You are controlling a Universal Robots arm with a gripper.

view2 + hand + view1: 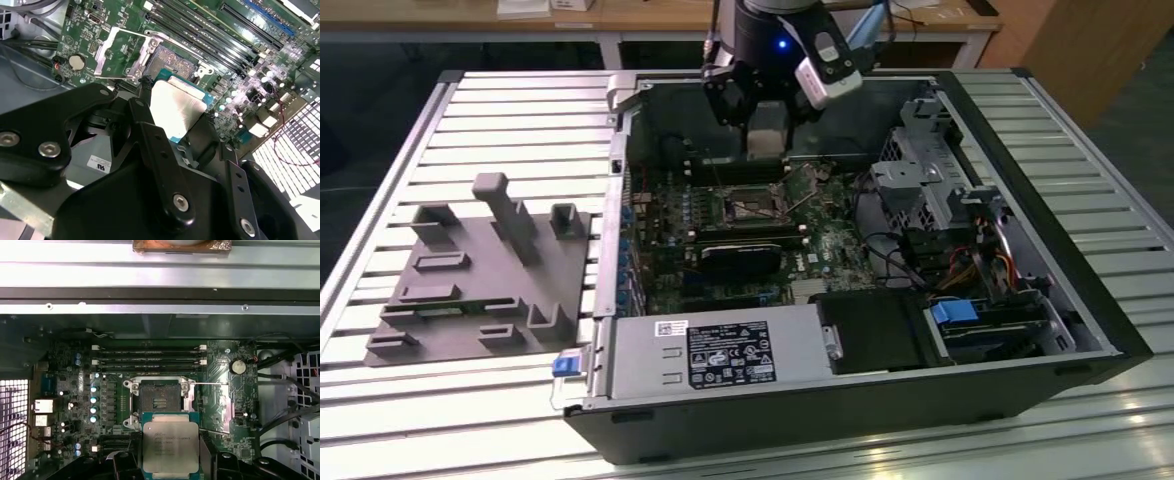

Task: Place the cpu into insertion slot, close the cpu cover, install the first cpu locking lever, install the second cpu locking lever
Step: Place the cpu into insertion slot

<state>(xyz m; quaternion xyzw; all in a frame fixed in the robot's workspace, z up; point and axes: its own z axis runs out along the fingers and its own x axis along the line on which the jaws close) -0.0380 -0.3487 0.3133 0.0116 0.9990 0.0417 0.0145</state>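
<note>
Grip: the arm's black two-fingered gripper [172,117] is clamped on the cpu, with one black finger [141,107] pressed against each of two opposite edges.
Held part: the cpu, a small flat square chip with a dull silvery metal top [171,446], sits between the fingers, top face up. It overlaps the edge of the insertion slot that faces the gripper and is not seated in it.
Socket: the insertion slot, a square socket with a dark centre and silver rim [160,399], lies in the green circuit board [225,365], its centre uncovered.
Lid: the cpu cover, a thin silver frame plate with a square window [102,55], is swung open beside the insertion slot, towards the round silver coin battery [237,366].
Setting: the black open computer case [854,420] lies on a slatted metal table [520,110].
</note>
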